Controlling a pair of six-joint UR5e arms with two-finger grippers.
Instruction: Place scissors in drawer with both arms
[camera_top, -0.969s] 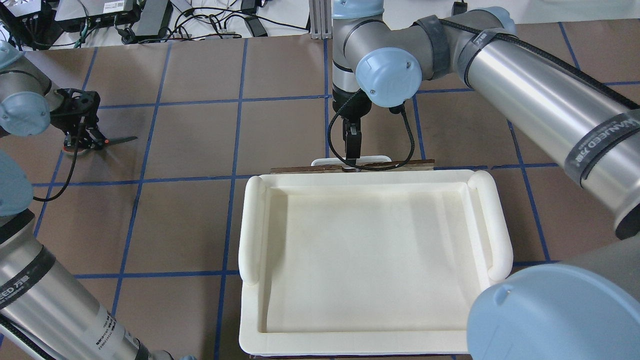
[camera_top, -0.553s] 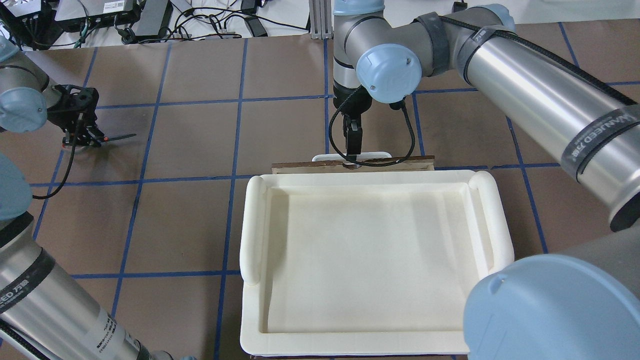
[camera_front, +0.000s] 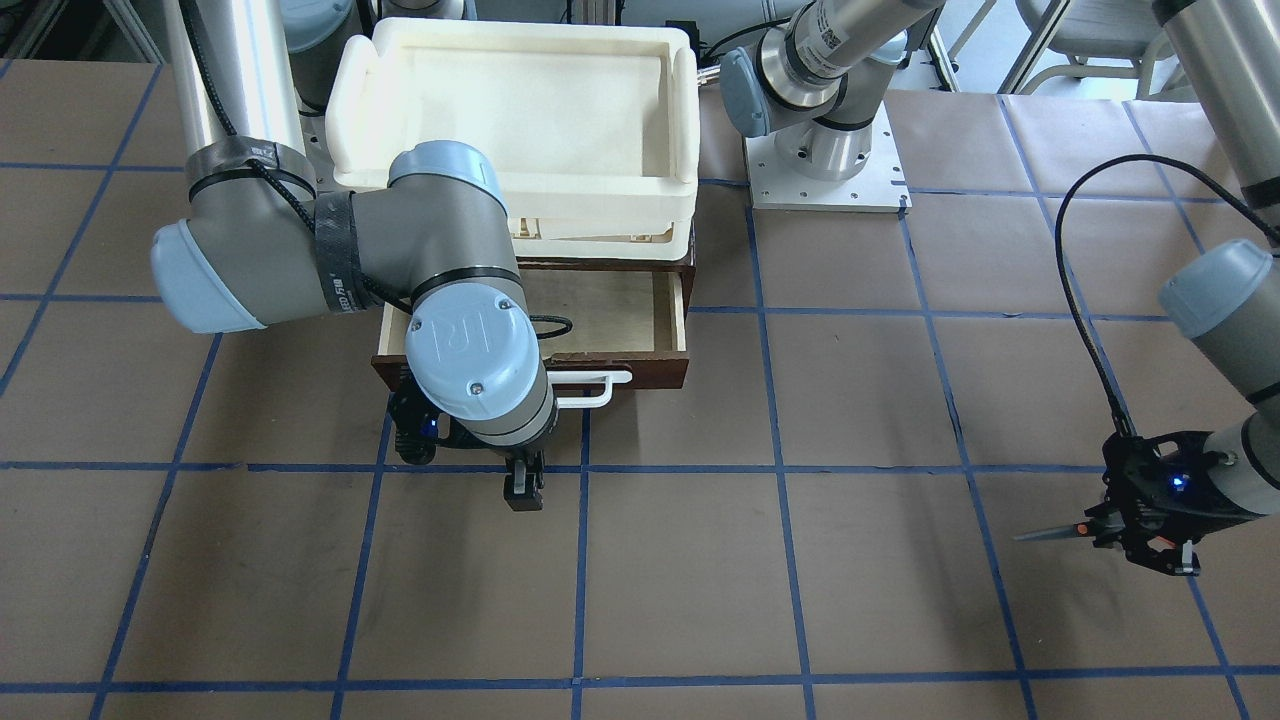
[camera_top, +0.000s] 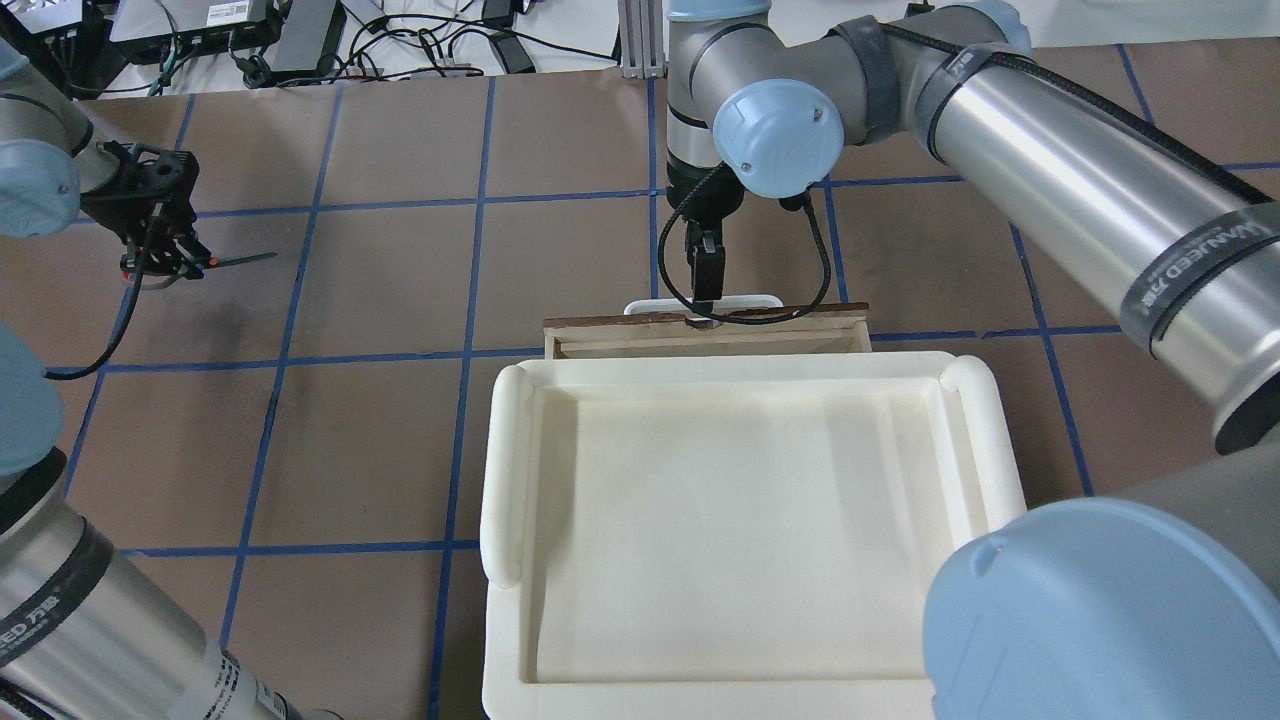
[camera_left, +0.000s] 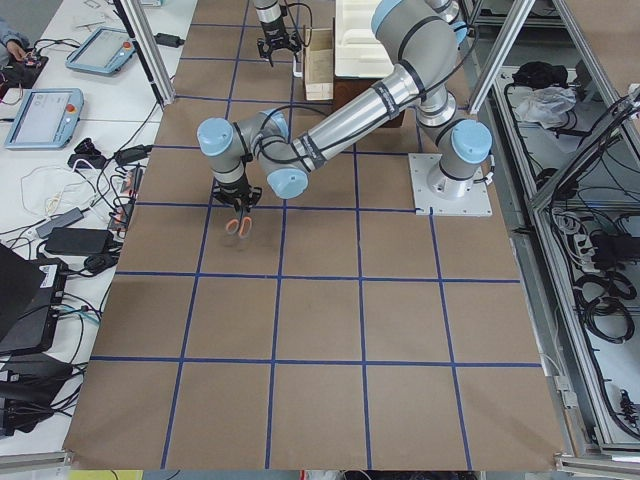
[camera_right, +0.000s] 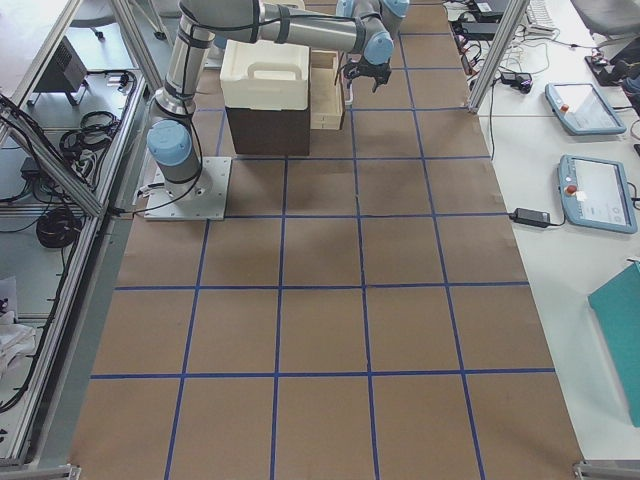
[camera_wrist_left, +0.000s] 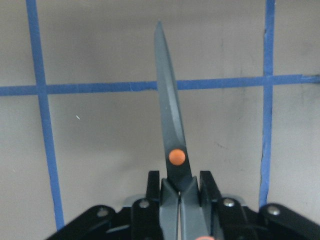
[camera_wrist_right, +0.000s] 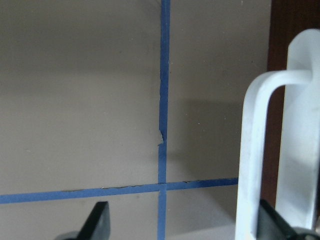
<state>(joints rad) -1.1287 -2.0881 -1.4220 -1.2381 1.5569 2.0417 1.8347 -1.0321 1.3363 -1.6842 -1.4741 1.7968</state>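
Observation:
My left gripper (camera_top: 160, 262) is shut on the scissors (camera_top: 240, 260) by the handle end and holds them above the table at the far left, blades closed and pointing toward the middle. The left wrist view shows the grey blade and orange pivot dot (camera_wrist_left: 176, 156) sticking out from the shut gripper (camera_wrist_left: 179, 187). The dark-brown drawer (camera_front: 610, 315) stands partly pulled out, its pale plywood floor showing. My right gripper (camera_top: 705, 285) is at the drawer's white bar handle (camera_top: 760, 300). In the right wrist view its fingers (camera_wrist_right: 97, 220) stand wide apart with the handle (camera_wrist_right: 300, 125) by one of them.
A large white plastic tray (camera_top: 505, 470) sits on top of the dark cabinet holding the drawer. The table is brown paper with a blue tape grid. My left arm's base plate (camera_front: 825, 170) is bolted beside the cabinet. Cables and electronics lie past the far edge.
The drawer has slid further out, with my right gripper moving away from the cabinet at its handle. My left gripper has lifted the scissors off the table and shifted slightly away.

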